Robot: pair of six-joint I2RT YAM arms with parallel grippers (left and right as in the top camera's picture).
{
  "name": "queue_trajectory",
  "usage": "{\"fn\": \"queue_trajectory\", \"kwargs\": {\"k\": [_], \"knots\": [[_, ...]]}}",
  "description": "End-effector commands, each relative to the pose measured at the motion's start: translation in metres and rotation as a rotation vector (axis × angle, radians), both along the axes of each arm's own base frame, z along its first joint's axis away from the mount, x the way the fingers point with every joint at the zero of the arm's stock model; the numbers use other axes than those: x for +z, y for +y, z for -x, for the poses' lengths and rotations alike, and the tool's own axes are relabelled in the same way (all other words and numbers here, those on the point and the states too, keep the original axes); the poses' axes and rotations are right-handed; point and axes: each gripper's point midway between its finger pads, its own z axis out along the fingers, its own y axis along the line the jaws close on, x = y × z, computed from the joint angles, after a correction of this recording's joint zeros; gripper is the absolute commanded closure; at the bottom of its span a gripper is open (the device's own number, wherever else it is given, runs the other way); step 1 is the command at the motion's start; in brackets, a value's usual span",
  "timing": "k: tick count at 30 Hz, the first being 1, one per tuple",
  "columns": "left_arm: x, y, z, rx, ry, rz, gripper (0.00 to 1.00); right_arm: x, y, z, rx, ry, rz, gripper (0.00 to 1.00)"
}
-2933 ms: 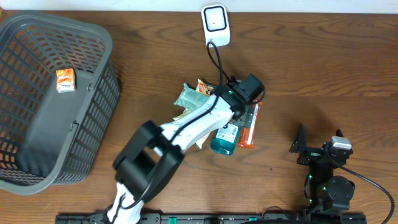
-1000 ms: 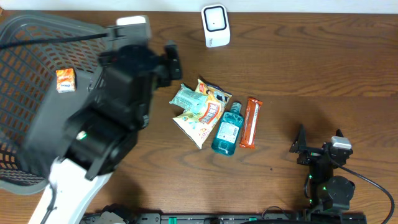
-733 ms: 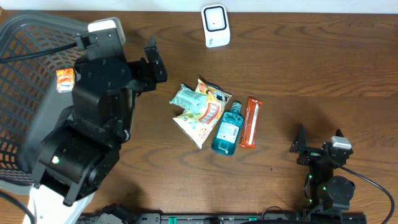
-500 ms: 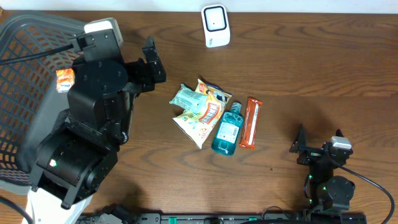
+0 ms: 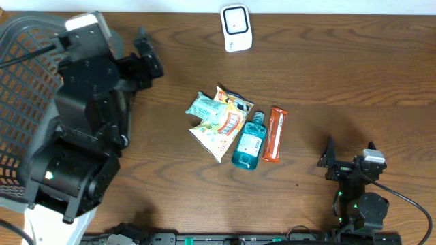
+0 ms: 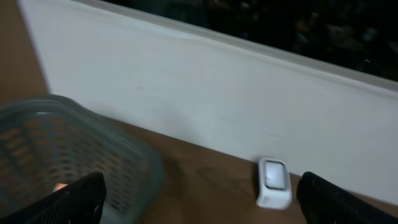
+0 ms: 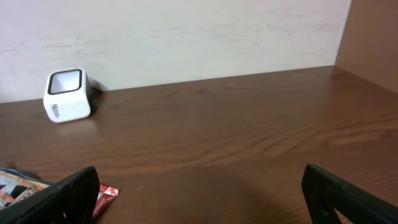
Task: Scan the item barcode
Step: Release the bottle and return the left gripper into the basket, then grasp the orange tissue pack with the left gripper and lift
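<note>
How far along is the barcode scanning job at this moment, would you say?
Done: possibly one small orange item, blurred, in the basket. In hand: nothing; left gripper and right gripper are open and empty. Left: pouch, snack bag, bottle and bar lie grouped short of the scanner.

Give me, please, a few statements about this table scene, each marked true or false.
1. The blue bottle lies between the snack packets and the orange bar. True.
2. The left gripper holds the blue bottle. False: it is open and empty, up beside the basket.
3. The white scanner stands near the far edge of the table. True.
4. The right gripper is shut on the orange bar. False: it is open, holds nothing and sits apart from the items.
</note>
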Motion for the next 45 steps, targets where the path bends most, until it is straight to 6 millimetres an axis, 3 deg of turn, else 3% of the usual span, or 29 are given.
{"fn": "queue_trajectory", "kwargs": {"k": [1, 9, 12, 16, 23, 28, 35, 39, 45], "knots": [[0.023, 0.03, 0.011, 0.083, -0.054, -0.016, 0.02, -0.002, -0.001, 0.0, -0.003, 0.004, 0.016, 0.01], [-0.002, 0.116, 0.013, 0.386, 0.013, 0.074, 0.02, -0.002, -0.001, 0.0, -0.003, 0.004, 0.016, 0.01], [-0.02, 0.157, 0.015, 0.552, 0.023, 0.189, 0.02, -0.002, -0.001, 0.0, -0.003, 0.004, 0.016, 0.01], [-0.049, 0.189, 0.003, 0.651, 0.092, 0.228, 0.02, -0.002, -0.001, 0.0, -0.003, 0.004, 0.016, 0.01], [-0.133, 0.216, -0.041, 0.725, 0.311, 0.269, 0.02, -0.002, -0.001, 0.0, -0.003, 0.004, 0.016, 0.01], [-0.203, 0.236, -0.052, 0.874, 0.418, 0.435, 0.02, -0.002, -0.001, 0.0, -0.003, 0.004, 0.016, 0.01], [-0.296, 0.243, -0.075, 0.846, 0.616, 0.594, 0.01, -0.002, -0.001, 0.0, -0.003, 0.004, 0.016, 0.01], [-0.331, 0.247, -0.087, 0.836, 0.654, 0.664, 0.01, -0.002, -0.001, 0.0, -0.003, 0.004, 0.016, 0.01], [-0.365, 0.247, -0.102, 0.834, 0.675, 0.712, 0.05, -0.002, -0.001, 0.0, -0.003, 0.004, 0.016, 0.01]]}}
